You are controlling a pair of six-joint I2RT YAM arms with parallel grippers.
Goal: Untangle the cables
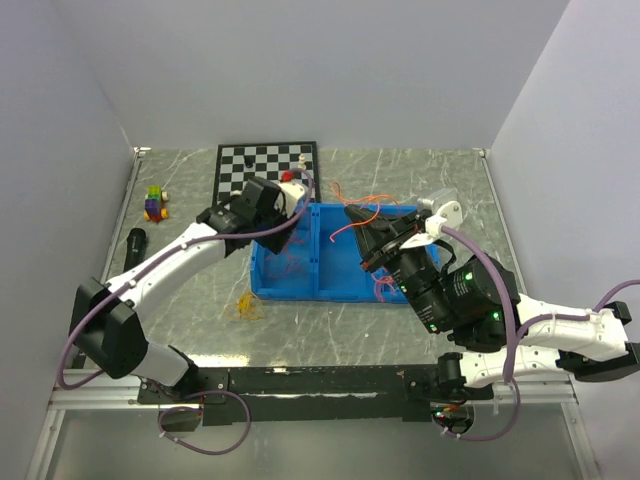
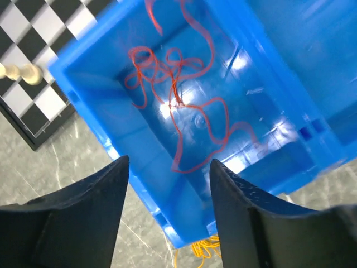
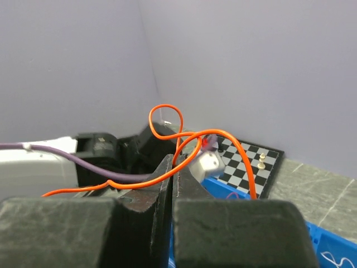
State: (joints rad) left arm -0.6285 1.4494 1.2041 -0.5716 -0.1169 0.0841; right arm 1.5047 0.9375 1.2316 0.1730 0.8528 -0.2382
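The left hand (image 2: 170, 167) hangs over the left compartment of the blue bin (image 1: 320, 292), fingers spread and gripping nothing. Below it a red cable (image 2: 176, 99) lies loose and looping on the compartment floor. The right hand (image 3: 172, 162) is pressed together, pinching an orange cable (image 3: 166, 106) lifted above the right compartment. A yellow cable (image 1: 247, 306) sits on the worktop (image 1: 330, 330) just off the bin's near-left corner. A chessboard (image 1: 262, 160) lies by the far edge.
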